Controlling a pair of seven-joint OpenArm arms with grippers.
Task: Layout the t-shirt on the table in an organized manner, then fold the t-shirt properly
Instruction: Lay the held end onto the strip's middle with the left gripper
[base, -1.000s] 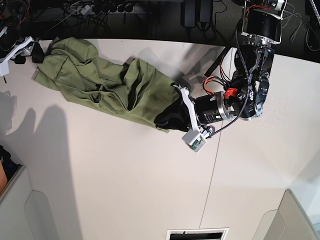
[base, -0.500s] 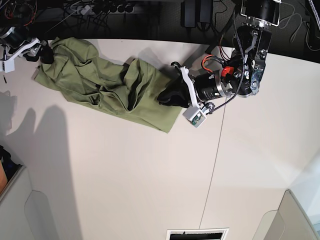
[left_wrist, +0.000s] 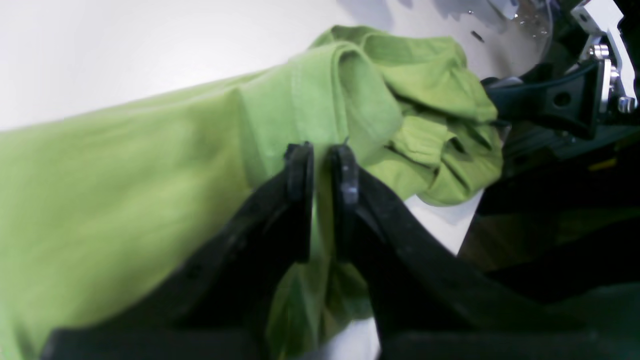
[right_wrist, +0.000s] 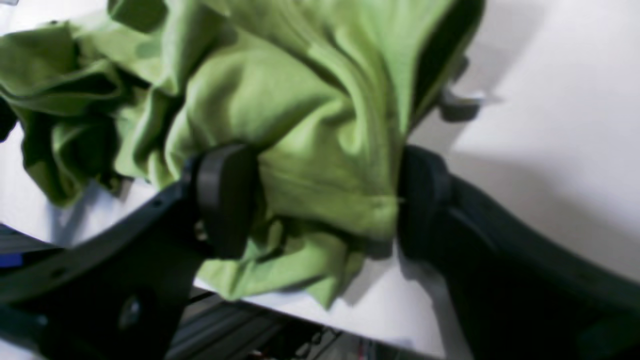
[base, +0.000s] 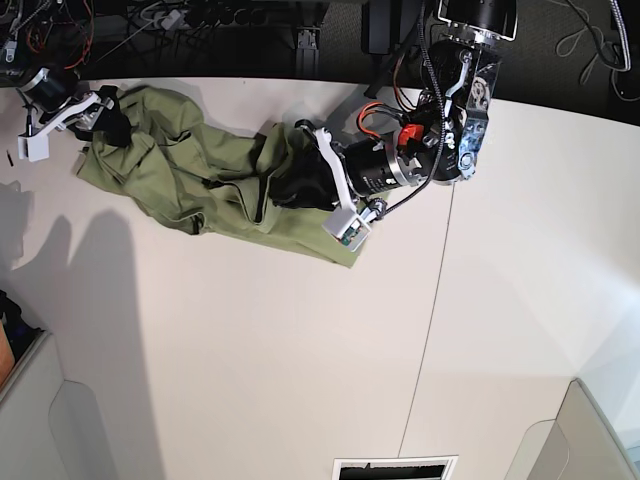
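Base view: t-shirt (base: 210, 170) lying slack, left gripper (left_wrist: 322, 165) shut above fabric, right gripper (right_wrist: 320, 200) spread around bunch.

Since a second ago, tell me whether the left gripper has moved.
Yes. The left gripper, shut above the t-shirt, has travelled leftward in the base view, away from the table's dark seam, without dragging the cloth along.
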